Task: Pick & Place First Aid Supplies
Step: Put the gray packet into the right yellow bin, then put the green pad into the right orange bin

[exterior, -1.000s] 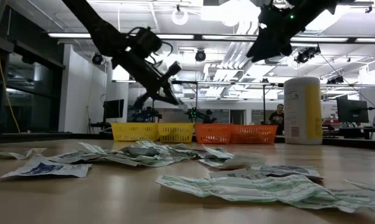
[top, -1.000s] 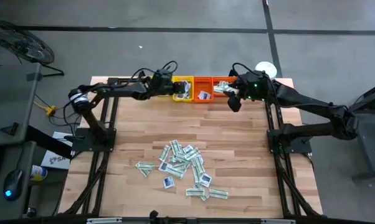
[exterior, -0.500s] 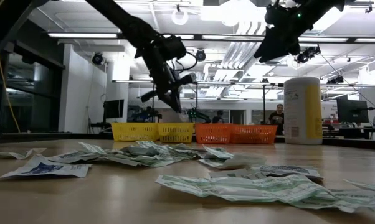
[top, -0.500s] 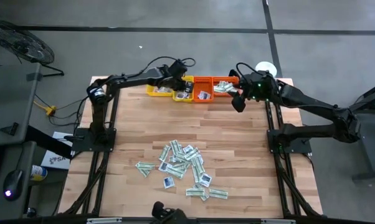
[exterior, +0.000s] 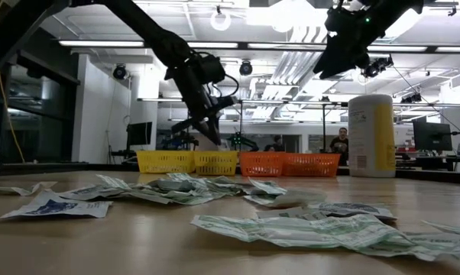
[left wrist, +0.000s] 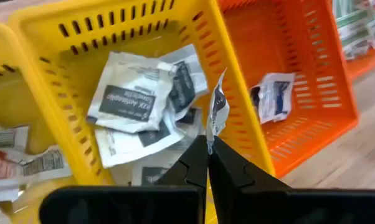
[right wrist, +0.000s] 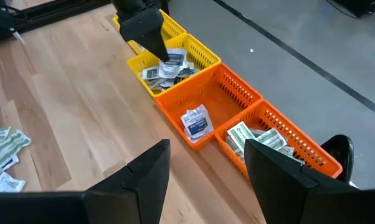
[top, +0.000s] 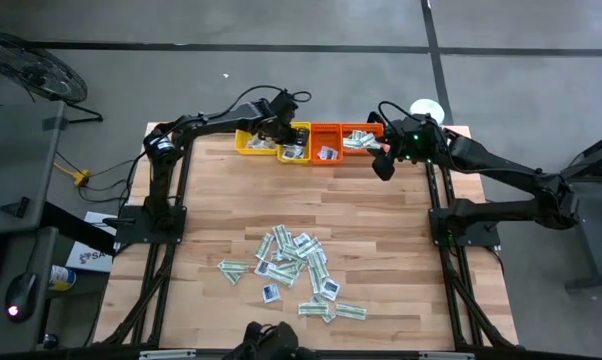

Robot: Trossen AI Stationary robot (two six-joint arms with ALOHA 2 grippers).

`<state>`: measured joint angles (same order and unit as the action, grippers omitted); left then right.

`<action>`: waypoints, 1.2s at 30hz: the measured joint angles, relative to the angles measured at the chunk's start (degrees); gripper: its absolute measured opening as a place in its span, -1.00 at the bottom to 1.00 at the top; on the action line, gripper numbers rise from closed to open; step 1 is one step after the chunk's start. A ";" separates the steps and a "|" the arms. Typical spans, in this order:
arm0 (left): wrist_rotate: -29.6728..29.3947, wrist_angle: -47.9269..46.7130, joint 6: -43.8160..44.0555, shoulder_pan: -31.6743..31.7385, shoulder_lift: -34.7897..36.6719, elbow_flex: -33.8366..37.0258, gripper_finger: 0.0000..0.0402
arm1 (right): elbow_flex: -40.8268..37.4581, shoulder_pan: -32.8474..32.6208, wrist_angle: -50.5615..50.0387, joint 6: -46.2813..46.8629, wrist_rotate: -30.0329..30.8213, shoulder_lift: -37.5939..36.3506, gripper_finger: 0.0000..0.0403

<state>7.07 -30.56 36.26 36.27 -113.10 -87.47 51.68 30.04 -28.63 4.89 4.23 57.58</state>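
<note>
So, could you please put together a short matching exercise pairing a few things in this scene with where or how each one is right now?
Things:
1. left gripper
2. right gripper
3. white canister
4. loose pile of packets

Places or states:
A. spread on the bare wood in the middle of the table
B. open, hovering near the orange trays
C. upright at the table's far right corner
D. shut on a small packet above the yellow tray

Pairs: 1-D, 2-B, 3-C, 4-A
</note>
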 joint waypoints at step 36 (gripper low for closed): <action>-7.32 -5.02 -20.03 0.09 4.85 0.10 -0.19 | 0.00 -15.06 -4.17 22.99 3.85 0.20 -0.01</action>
<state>-0.25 -35.58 16.24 36.36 -108.25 -87.37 51.68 14.99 -32.81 27.88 8.07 57.78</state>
